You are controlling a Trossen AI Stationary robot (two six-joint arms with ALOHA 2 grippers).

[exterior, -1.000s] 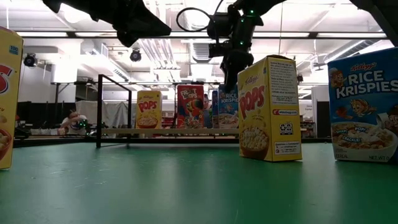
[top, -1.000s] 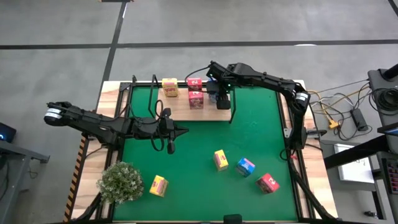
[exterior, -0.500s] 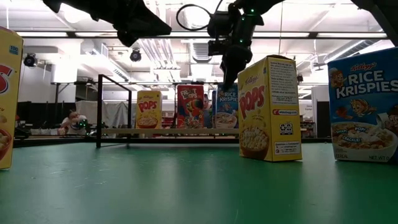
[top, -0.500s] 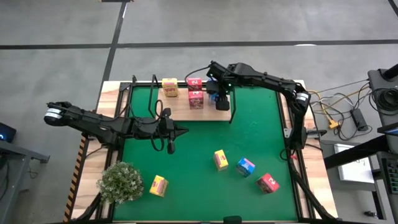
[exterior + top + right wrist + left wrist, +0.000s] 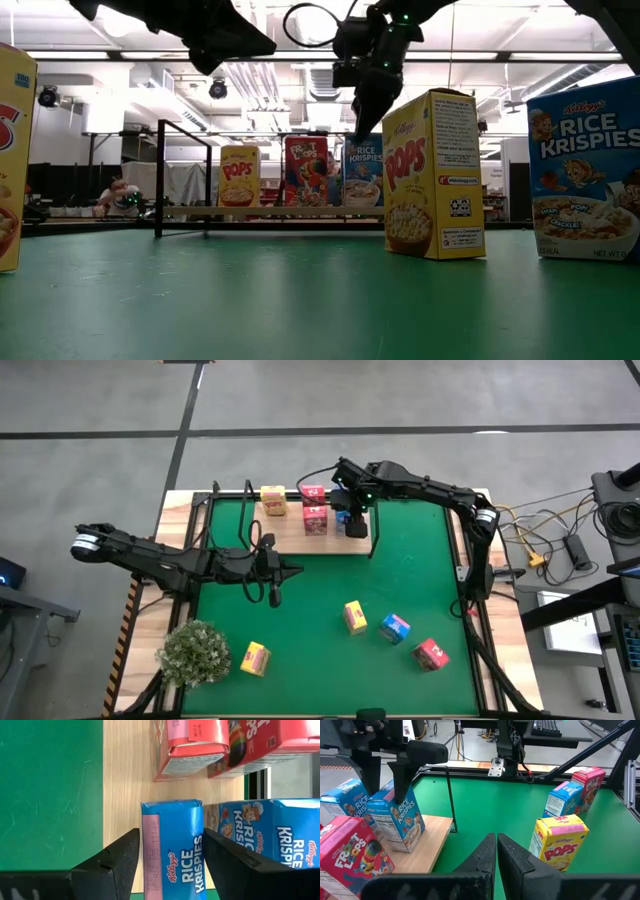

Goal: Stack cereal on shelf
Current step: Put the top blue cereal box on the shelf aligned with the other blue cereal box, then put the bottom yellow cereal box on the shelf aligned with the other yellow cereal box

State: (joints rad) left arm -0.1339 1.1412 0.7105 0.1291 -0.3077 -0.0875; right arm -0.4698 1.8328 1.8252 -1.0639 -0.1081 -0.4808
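Cereal is spread over two surfaces, biggest first. Green mat covers most of the tabletop. The shelf lies along the mat's far edge, right under my R hand.

Plant is next in size. It stands at the near corner, well away from both hands and nearer my L one.

L arm waits over mid-mat. L hand has its fingers pressed together w/ nothing in them.

R hand hangs fingers-down over the shelf's end. Its fingers stand apart, astride a blue carton that's upright on the board. They're v. close to its two sides, but I can't see them squeezing it.

Cartons on the shelf:
- A 2nd blue carton is just beside the one between my R fingers.
- Two pink-red cartons stand next along, on the L-hand side.
- One yellow carton is farthest from my R hand.

Loose cartons on the mat, all well apart from my R hand:
- A yellow carton and a blue carton are close together.
- A pink-red carton sits beyond the blue one.
- Another yellow carton is near the plant, closer to my L hand.
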